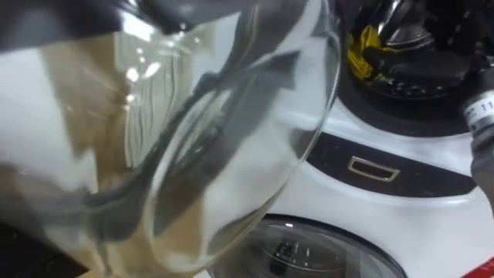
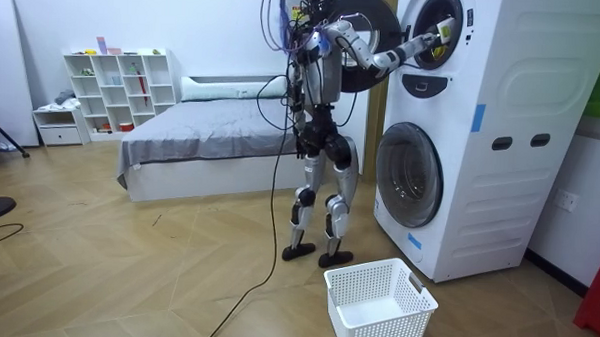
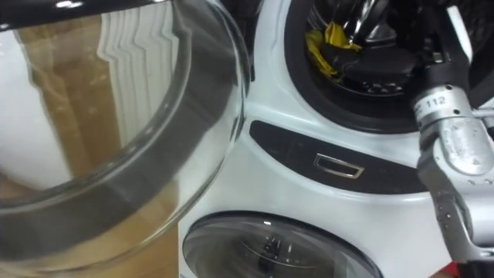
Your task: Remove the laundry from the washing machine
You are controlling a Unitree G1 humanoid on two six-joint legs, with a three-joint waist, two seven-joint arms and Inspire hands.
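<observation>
- The robot stands upright on the wooden floor, close in front of a white stacked washing machine, facing it.
- Its right arm is stretched forward and up into the upper drum, whose opening is dark inside.
- The right robot hand is at the mouth of that drum, past the grey wrist. It is dark against the dark interior, so I cannot tell how far its fingers are open or whether it has hold of anything.
- A yellow garment lies crumpled inside the upper drum, at the left side of the opening, against the fingers of the right hand.
- The upper drum's glass door hangs swung open to the robot's left, close to the head camera.
- Below the upper drum runs a dark panel with a small rectangular recess, and under it sits the closed lower door.
- A white laundry basket stands on the floor just in front of the machine, near the robot's feet.
- A bed and a white shelf unit stand well behind the robot.
</observation>
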